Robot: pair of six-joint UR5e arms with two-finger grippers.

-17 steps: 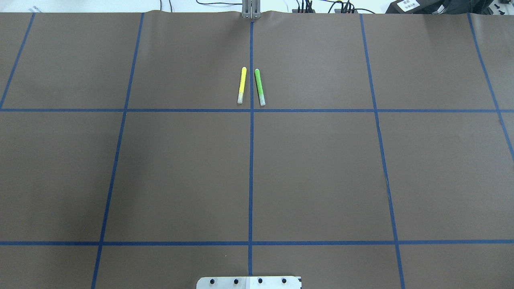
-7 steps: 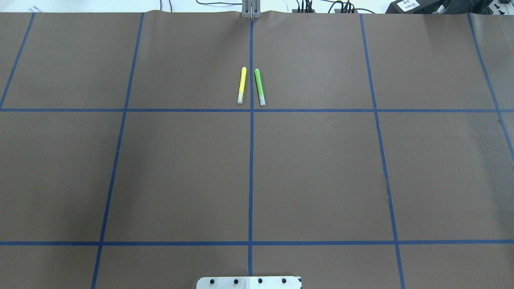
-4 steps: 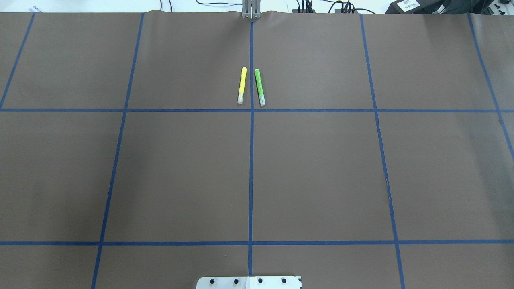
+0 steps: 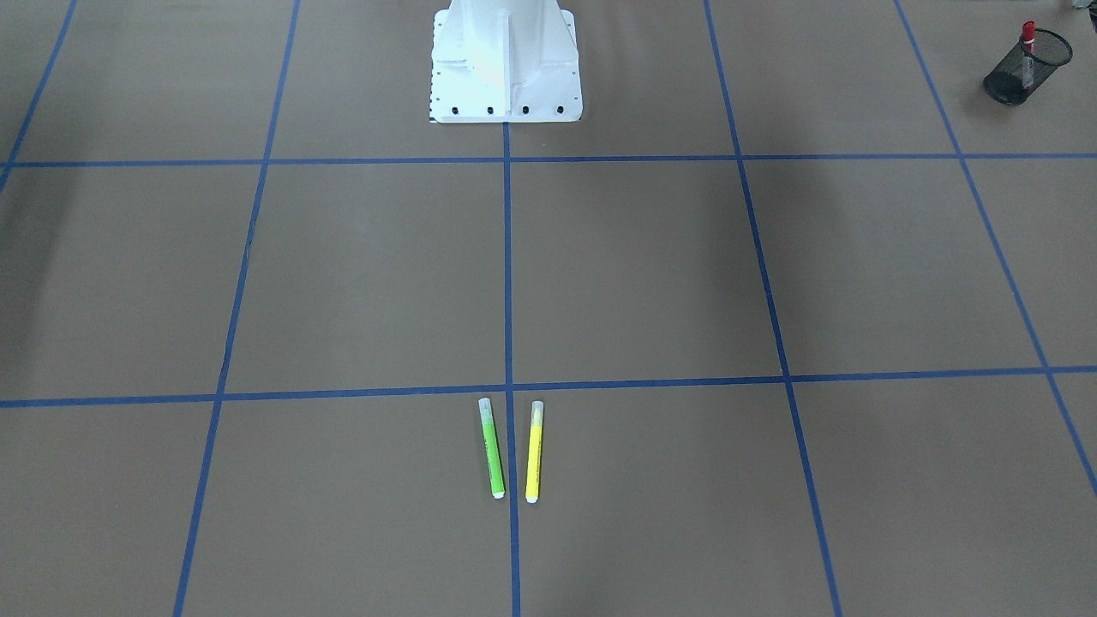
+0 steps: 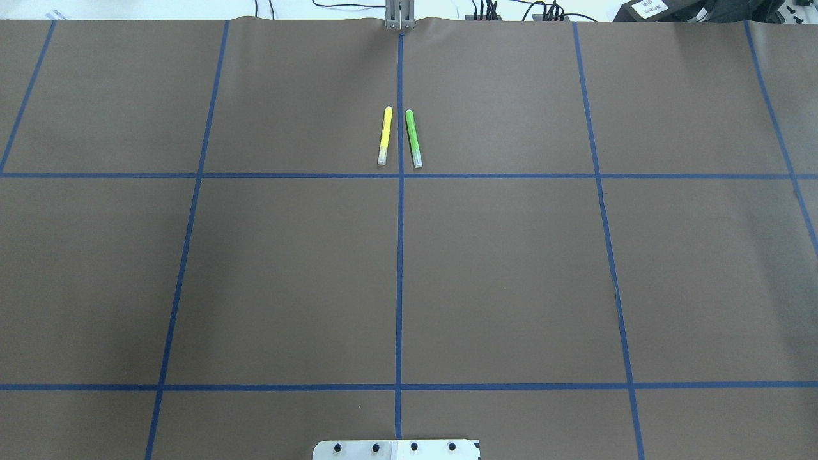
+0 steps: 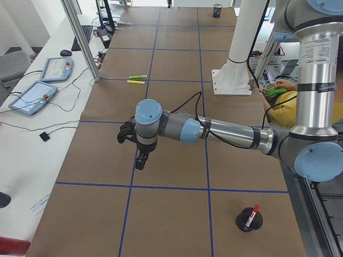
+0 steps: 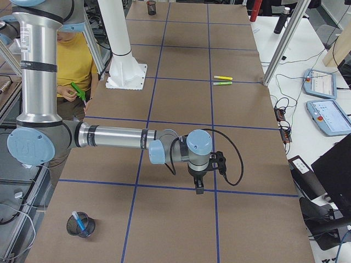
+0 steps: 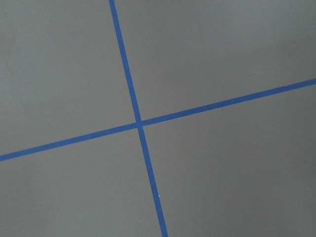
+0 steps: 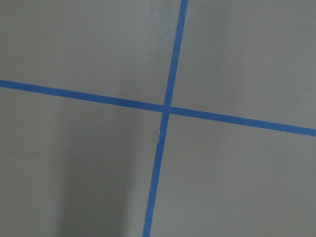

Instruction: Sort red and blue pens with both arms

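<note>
Red pen (image 4: 1028, 36) stands cap-up in a black mesh cup (image 4: 1004, 86) at the table (image 5: 511, 287) end on the robot's left. Blue pen (image 7: 80, 222) leans in a second mesh cup (image 7: 88, 228) at the opposite end. Both look sorted.

Green marker (image 5: 413, 138) and yellow marker (image 5: 385, 135) lie side by side mid-table on the far side from the base, either side of the centre tape. Not part of the job.

Left arm (image 6: 225, 131) and right arm (image 7: 115, 137) each reach out level over the paper, well apart from the cups. Left gripper (image 6: 139, 163) and right gripper (image 7: 198, 189) hang pointing down. Seen only side-on, so I cannot tell how far the fingers are parted; nothing visibly held. Each wrist camera shows a bare tape crossing (image 8: 138, 123).

Judgement: the work is at or near its close. To finish well, keep both wrists high while withdrawing, swing wide of the cups and leave the two markers alone.
</note>
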